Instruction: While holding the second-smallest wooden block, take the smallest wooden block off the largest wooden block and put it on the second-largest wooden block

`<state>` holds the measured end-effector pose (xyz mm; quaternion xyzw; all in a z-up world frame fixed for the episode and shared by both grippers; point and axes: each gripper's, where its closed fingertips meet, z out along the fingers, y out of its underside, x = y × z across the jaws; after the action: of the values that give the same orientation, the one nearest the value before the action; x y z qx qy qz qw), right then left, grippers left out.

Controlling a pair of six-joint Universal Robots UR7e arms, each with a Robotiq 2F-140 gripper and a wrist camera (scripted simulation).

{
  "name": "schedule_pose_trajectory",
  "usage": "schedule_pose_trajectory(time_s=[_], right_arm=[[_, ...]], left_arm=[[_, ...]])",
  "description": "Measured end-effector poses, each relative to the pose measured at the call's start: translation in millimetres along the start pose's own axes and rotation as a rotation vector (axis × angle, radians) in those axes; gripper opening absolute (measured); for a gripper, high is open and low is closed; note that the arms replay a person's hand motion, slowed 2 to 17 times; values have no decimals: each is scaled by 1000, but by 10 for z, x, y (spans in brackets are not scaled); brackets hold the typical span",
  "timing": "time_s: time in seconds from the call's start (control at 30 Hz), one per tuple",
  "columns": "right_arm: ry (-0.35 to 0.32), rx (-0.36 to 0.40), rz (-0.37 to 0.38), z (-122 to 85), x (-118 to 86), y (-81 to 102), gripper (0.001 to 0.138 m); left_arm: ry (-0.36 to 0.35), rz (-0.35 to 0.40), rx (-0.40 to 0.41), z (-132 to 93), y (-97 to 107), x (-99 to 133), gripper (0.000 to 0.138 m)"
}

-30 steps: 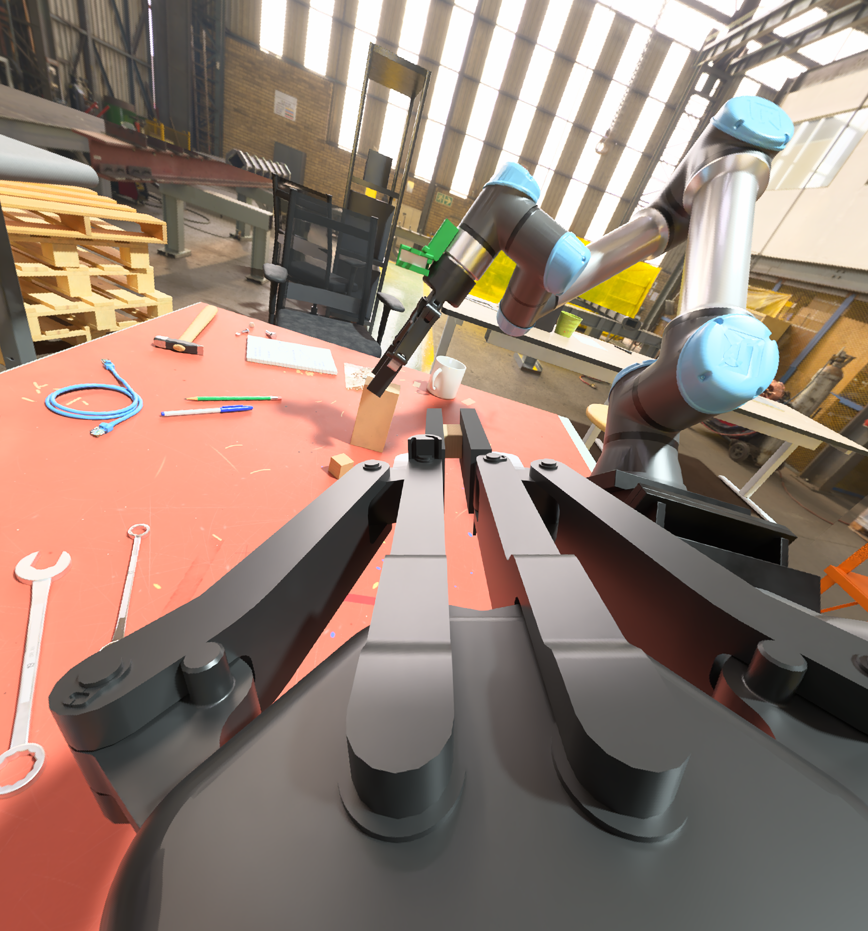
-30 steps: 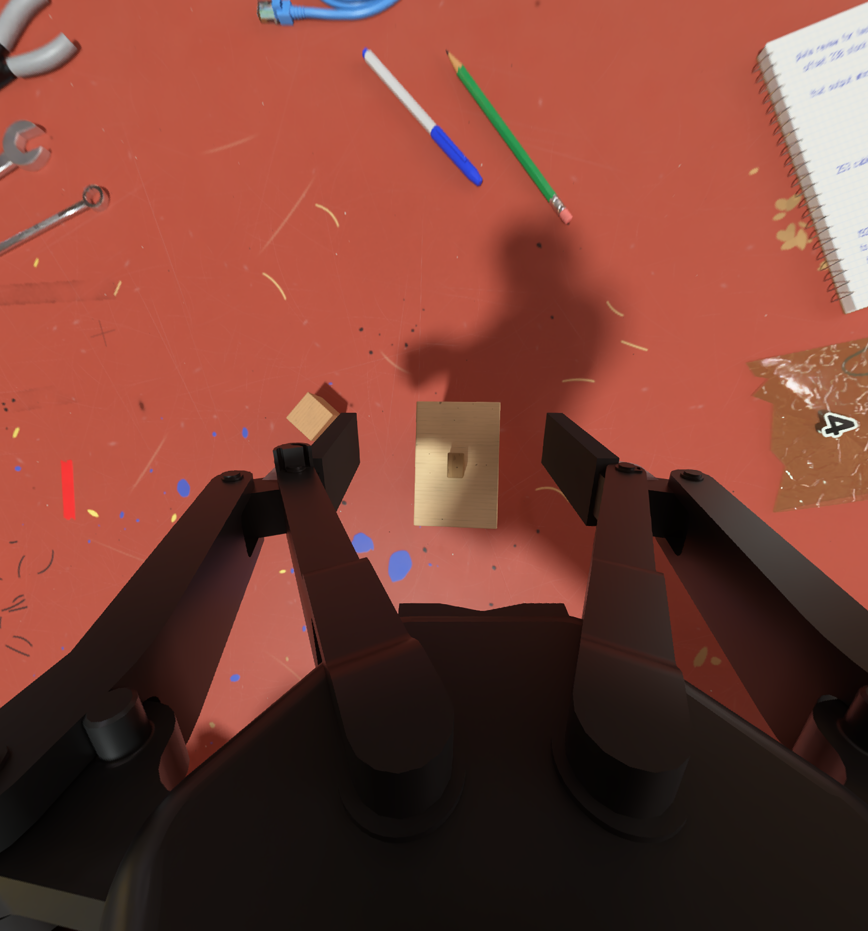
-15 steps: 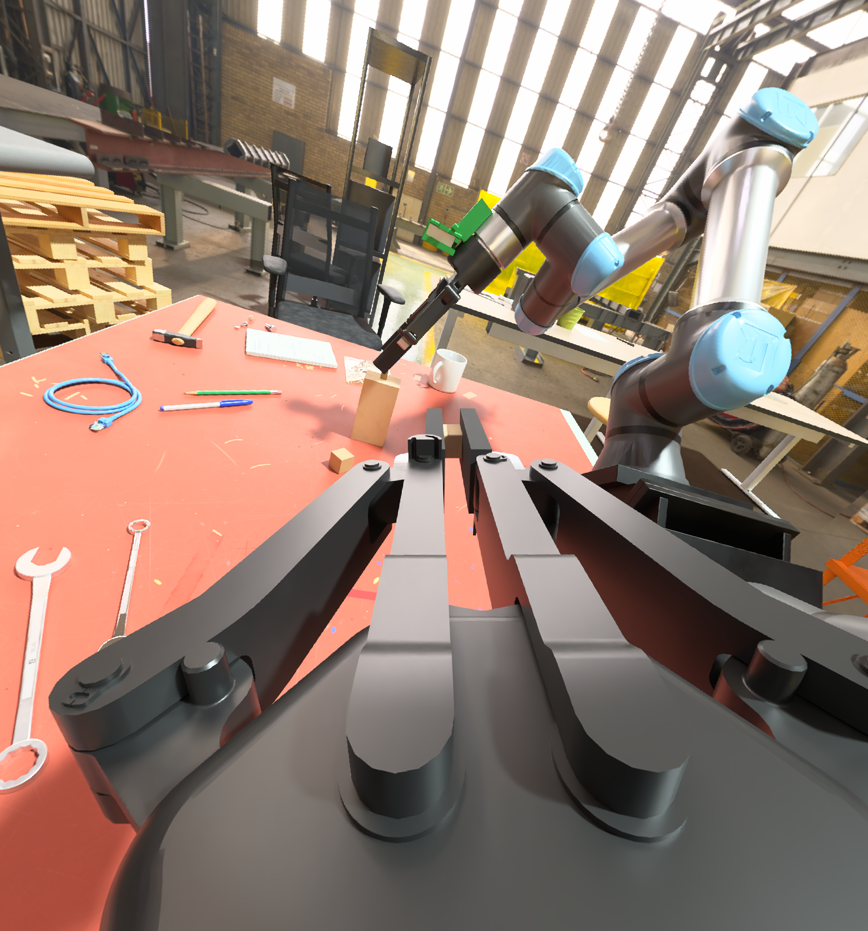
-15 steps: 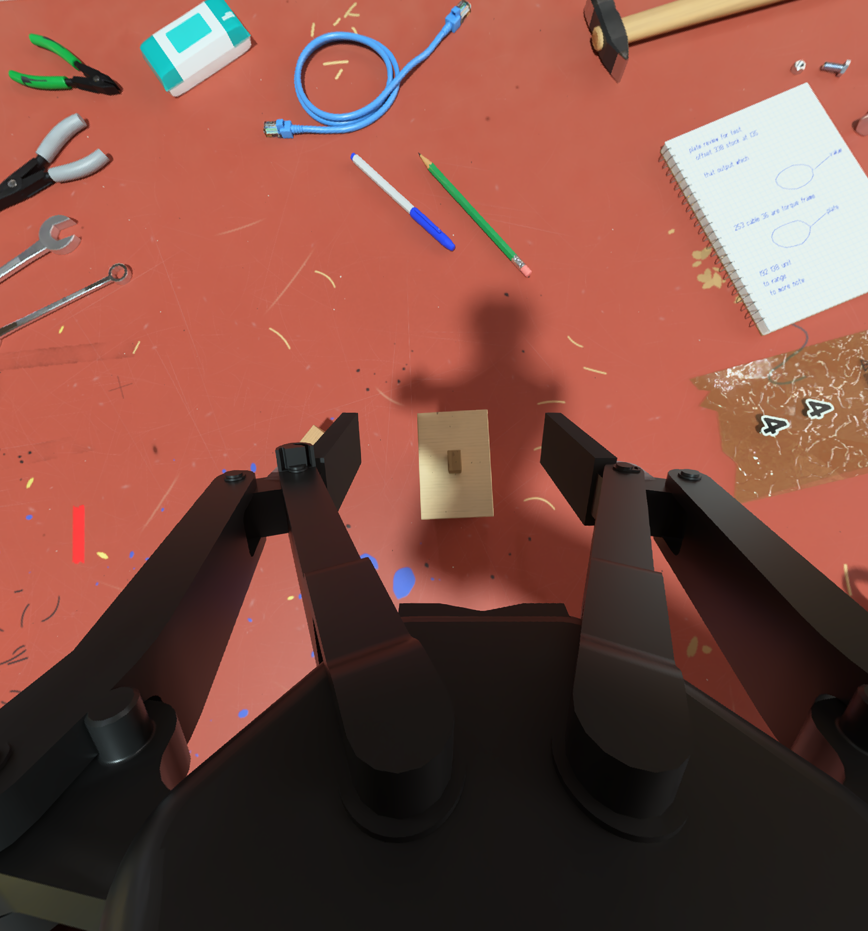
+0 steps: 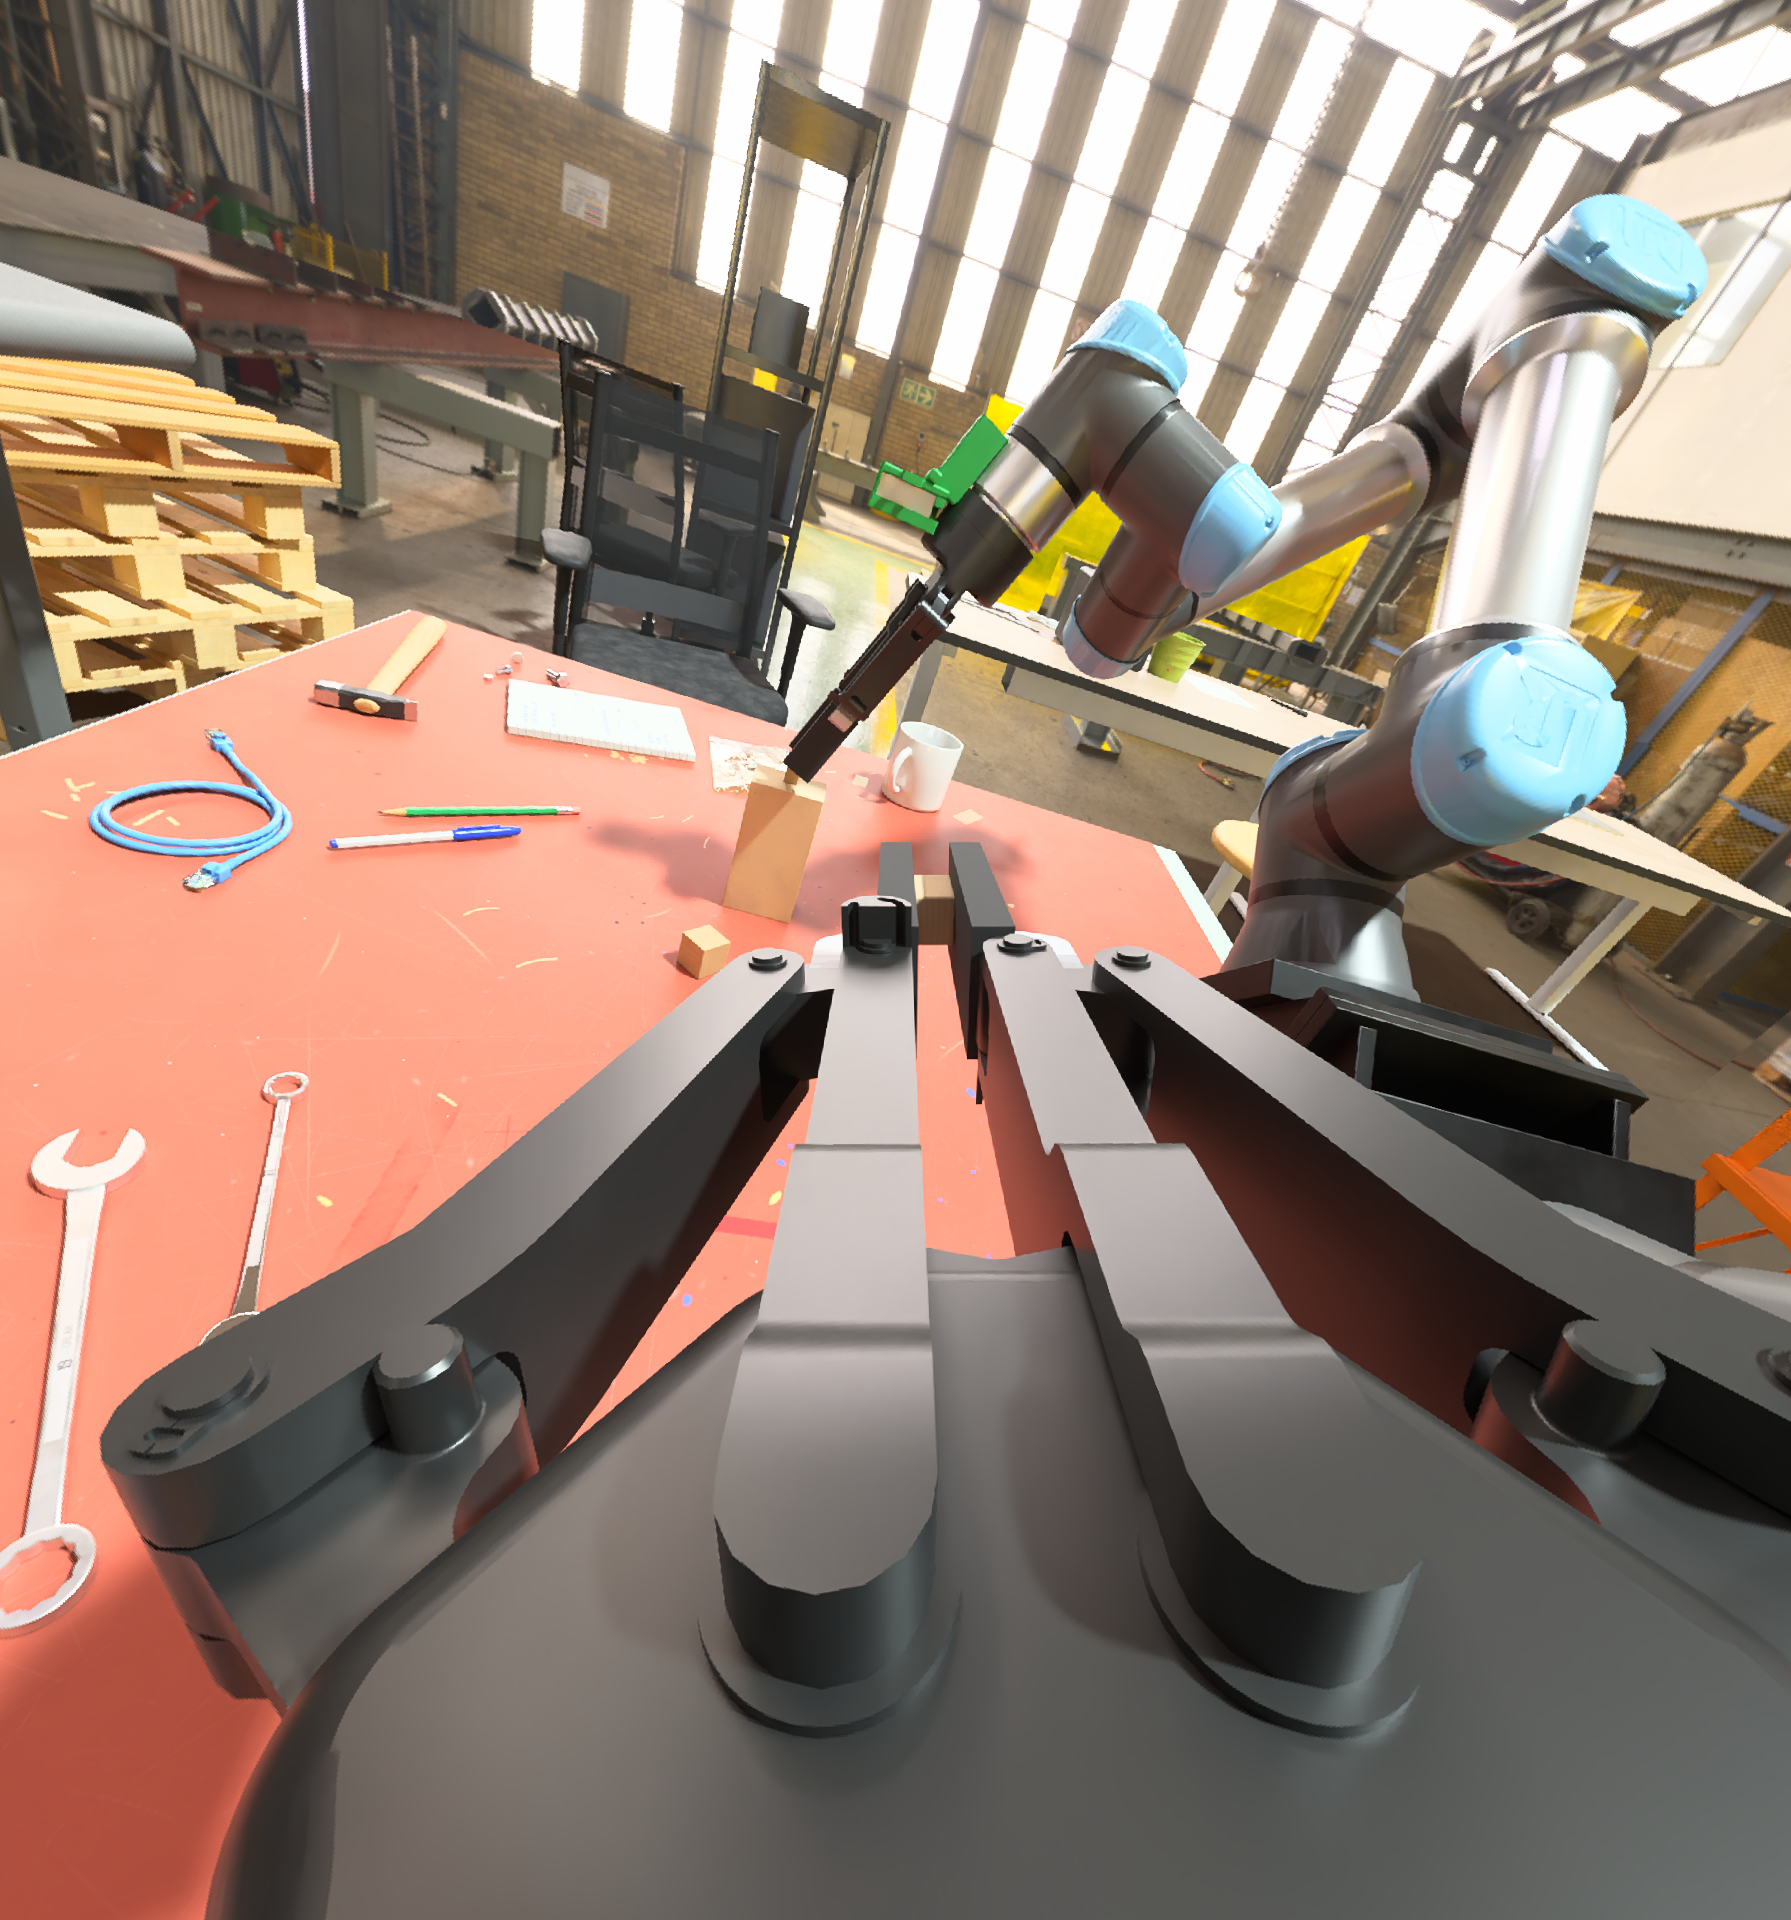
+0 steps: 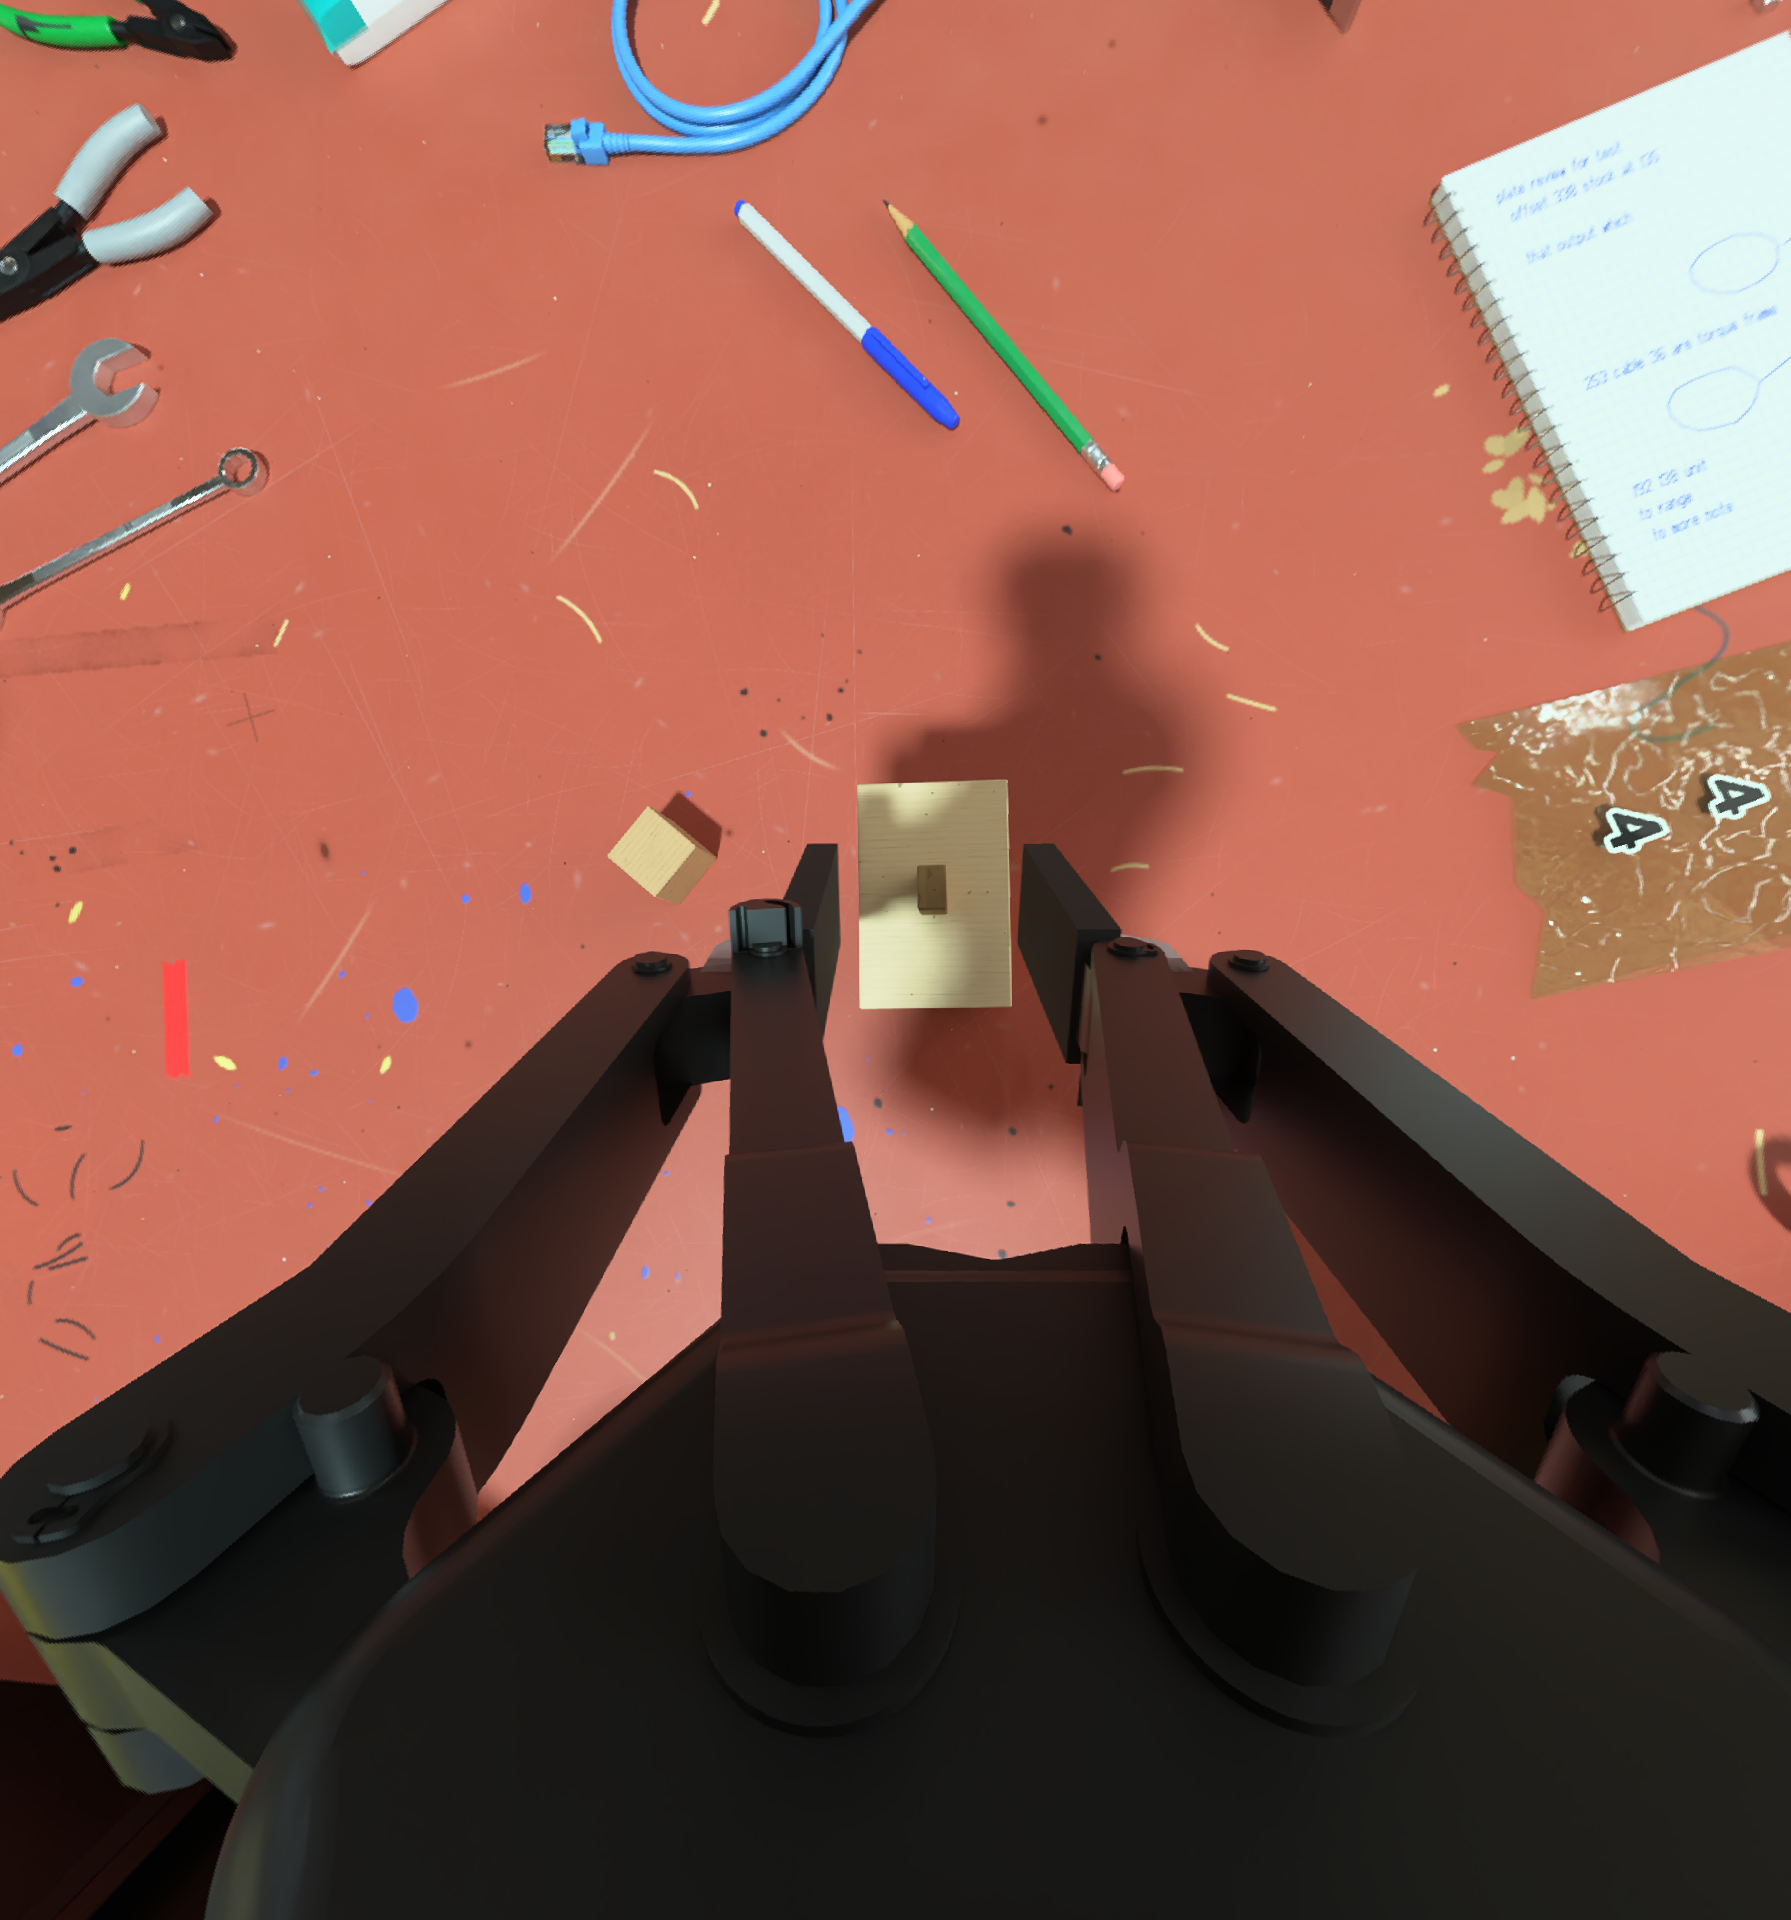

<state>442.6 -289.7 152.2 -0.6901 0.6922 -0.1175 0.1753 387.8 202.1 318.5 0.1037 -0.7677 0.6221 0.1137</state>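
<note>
Wooden smallest block (image 6: 930, 889) untouched on largest block (image 6: 932, 966); my right gripper (image 6: 930, 914) has narrowed around it, not clamped. Left gripper (image 5: 930, 894) grips second-smallest block (image 5: 932, 902).

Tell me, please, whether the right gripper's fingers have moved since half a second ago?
Yes. The right gripper has drawn its fingers inward toward the largest wooden block, which sits unmoved between them; small gaps remain on both sides.

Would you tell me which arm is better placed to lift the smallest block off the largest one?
Right: its gripper is open directly above the smallest block; the left gripper is shut on another block.
</note>
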Motion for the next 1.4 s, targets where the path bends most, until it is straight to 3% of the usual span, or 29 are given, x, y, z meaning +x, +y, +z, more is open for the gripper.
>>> schedule_pose_trajectory(time_s=[0.27, 0.43, 0.67, 0.87, 1.1, 1.27, 1.4], right_arm=[[-50, -46, 29, 98, 17, 14, 27], [-84, -38, 28, 105, 35, -65, 7], [-152, 4, -38, 89, -140, -162, 7], [-175, 86, -197, 44, -357, -336, 7], [-224, 142, -484, 99, -758, -462, 7], [-205, 70, -671, 301, -918, -391, 7], [-172, -41, -767, 499, -969, -281, 7]], left_arm=[[1, 0, -5, 4, 7, 6, 10], [1, 5, -9, 6, 11, 15, 10], [1, 6, -11, 9, 13, 17, 10], [1, 2, -10, 16, 11, 6, 10], [1, -3, -10, 28, 9, -4, 10], [1, -4, -12, 36, 12, -4, 10], [1, -3, -15, 41, 16, -1, 10]])
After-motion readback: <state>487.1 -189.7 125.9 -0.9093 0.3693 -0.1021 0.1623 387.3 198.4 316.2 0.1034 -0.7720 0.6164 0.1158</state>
